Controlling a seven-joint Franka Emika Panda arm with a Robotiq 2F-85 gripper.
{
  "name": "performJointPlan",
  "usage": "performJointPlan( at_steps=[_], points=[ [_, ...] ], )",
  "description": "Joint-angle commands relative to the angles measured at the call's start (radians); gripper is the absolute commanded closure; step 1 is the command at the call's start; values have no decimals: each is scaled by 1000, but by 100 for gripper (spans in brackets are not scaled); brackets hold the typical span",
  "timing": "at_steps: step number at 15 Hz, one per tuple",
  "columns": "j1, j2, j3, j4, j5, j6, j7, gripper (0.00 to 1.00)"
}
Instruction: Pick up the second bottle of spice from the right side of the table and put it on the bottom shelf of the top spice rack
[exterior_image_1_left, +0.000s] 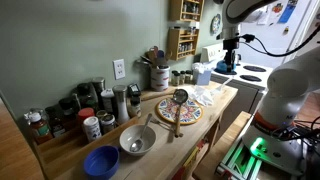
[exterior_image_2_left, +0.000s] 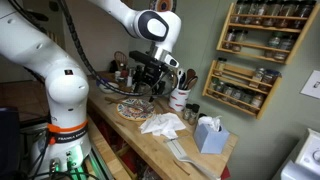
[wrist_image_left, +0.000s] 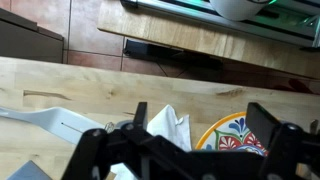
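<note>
Desk (wrist_image_left: 90, 90) crowded round painted plate (exterior_image_1_left: 192, 112), front strip free.
Ladle (exterior_image_1_left: 179, 98) lies across the plate; utensil crock (exterior_image_1_left: 158, 75) and spice bottles (exterior_image_1_left: 85, 108) block the wall side; white bowl (exterior_image_1_left: 137, 140) and crumpled cloth (exterior_image_2_left: 162, 123) flank it; bare wood toward the front edge gives passage.

Blue bowl (exterior_image_1_left: 101, 161), multicoloured patterned plate (exterior_image_1_left: 192, 113), light-wood table (exterior_image_1_left: 168, 147)
</note>
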Motion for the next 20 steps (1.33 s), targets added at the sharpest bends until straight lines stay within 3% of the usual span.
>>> performJointPlan(
  at_steps=[1, 7, 9, 13, 17, 20],
  points=[
    [4, 0, -3, 2, -1, -4, 2, 0],
    [18, 12, -9, 13, -21, 33, -39, 0],
    [36, 46, -12, 43, -74, 126, -109, 0],
    [75, 131, -45, 86, -77, 357, -267, 0],
    [114, 227, -101, 104, -6, 622, -478, 0],
    [175, 314, -144, 135, 112, 733, -669, 0]
  ],
)
